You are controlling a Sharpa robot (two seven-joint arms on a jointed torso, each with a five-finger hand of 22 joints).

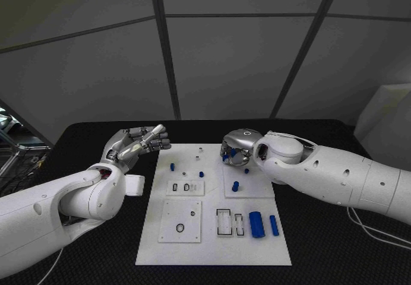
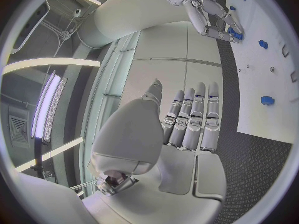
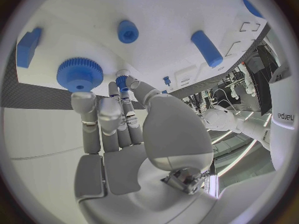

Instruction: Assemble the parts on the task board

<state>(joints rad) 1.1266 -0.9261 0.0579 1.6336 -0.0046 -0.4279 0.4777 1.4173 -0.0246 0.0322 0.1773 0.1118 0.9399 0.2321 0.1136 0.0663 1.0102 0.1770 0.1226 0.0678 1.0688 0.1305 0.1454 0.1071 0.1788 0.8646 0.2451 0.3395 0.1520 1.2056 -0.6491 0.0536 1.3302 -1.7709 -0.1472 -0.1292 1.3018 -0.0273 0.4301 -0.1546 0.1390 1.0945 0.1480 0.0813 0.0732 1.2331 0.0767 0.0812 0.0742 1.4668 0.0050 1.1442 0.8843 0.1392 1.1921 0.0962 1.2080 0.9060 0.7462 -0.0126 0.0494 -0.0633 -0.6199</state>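
Observation:
The white task board (image 1: pixel 214 237) lies in the middle of the table. My right hand (image 1: pixel 240 147) hovers over its far right part and pinches a small blue peg (image 3: pixel 121 80) between thumb and fingertip. Just beyond those fingertips a blue gear (image 3: pixel 79 74) sits on the board. My left hand (image 1: pixel 137 142) is raised beside the board's far left corner, fingers straight and together, holding nothing (image 2: pixel 193 117). Two blue cylinders (image 1: pixel 256 224) lie at the board's near right. Small blue pegs (image 1: pixel 172 166) stand further back.
A small blue piece (image 1: pixel 234 186) stands on the raised right plate. Near the gear are a blue peg (image 3: pixel 127 31), a blue cylinder (image 3: pixel 207 48) and a blue block (image 3: pixel 28 47). Black table (image 1: pixel 325 261) surrounds the board.

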